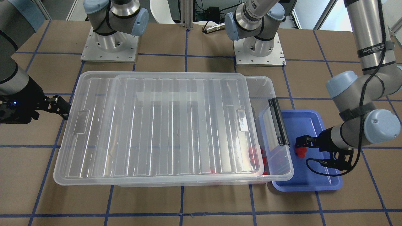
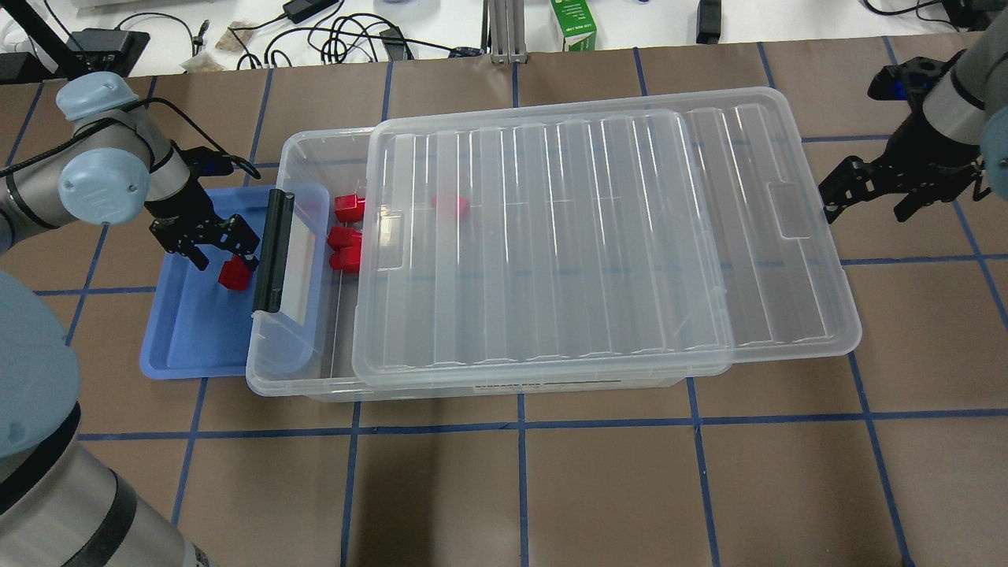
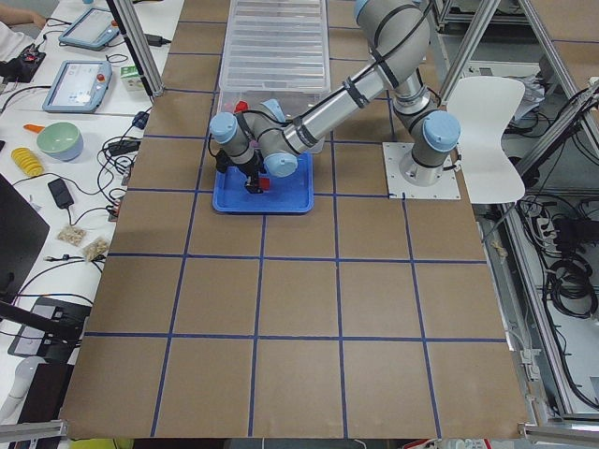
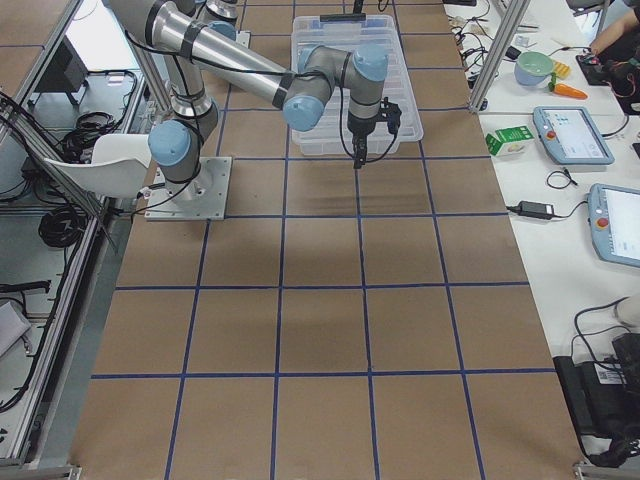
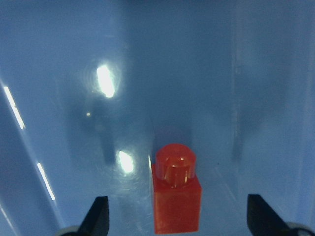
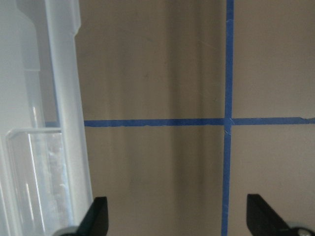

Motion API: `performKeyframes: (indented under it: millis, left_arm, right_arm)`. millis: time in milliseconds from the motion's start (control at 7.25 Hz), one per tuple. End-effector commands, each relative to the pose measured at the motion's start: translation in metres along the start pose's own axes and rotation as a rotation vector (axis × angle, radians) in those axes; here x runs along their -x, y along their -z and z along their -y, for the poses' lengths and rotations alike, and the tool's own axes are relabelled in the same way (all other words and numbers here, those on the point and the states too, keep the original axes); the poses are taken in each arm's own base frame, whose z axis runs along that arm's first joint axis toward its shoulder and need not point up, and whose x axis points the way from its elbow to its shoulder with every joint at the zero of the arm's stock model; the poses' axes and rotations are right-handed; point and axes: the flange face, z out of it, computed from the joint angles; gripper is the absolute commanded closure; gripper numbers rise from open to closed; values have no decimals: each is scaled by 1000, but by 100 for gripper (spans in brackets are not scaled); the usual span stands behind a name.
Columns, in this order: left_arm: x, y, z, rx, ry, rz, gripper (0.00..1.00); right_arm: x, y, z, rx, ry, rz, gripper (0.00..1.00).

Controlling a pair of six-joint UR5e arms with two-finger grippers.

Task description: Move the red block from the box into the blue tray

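A red block [image 5: 176,196] lies on its side on the floor of the blue tray [image 2: 181,346], next to the box's black latch [image 2: 272,252]. My left gripper [image 2: 224,256] hangs over the block, open, with a finger on each side and neither touching it. The block also shows in the front view [image 1: 300,151]. The clear box [image 2: 299,378] has its ribbed lid [image 2: 551,236] slid toward my right, so the end by the tray is uncovered. Several more red blocks [image 2: 346,236] lie in that open end. My right gripper [image 2: 866,205] is open and empty beside the lid's far end.
The tray [image 1: 314,183] touches the box's latch end, partly under its rim. The lid [image 1: 157,125] overhangs the box toward my right gripper [image 1: 64,110]. The arm bases [image 1: 110,47] stand behind the box. Cables and a green carton [image 2: 573,24] lie beyond the far edge.
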Motion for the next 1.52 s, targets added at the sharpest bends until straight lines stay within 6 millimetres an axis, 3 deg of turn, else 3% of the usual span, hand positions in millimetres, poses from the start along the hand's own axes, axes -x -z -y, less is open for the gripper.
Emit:
performKeyframes:
  millis: [0, 138, 276, 552, 828, 966, 1103, 1379]
  left_arm:
    - [-14, 84, -22, -26, 7, 25, 0]
    - [-31, 135, -37, -33, 59, 25, 0]
    - [-64, 173, -48, -49, 94, 33, 0]
    - [-149, 214, -69, -91, 98, 71, 0]
    - [-202, 231, -93, -138, 148, 65, 0]
    - [-224, 227, -104, -132, 134, 81, 0]
    - [-233, 220, -114, -133, 159, 68, 0]
    - [-235, 219, -129, -135, 154, 79, 0]
  right_arm:
    - [25, 1, 1, -11, 0, 1, 0]
    - [36, 1, 1, -11, 20, 0, 0]
    - [51, -3, 2, -5, 18, 0, 0]
    - [57, -4, 1, -3, 9, 2, 0]
    - [55, 6, 7, -23, 18, -14, 0]
    - [51, 33, 14, -66, 20, -28, 0]
    - [52, 68, 14, -72, 17, -29, 0]
    - [58, 135, -12, -75, 5, -35, 0]
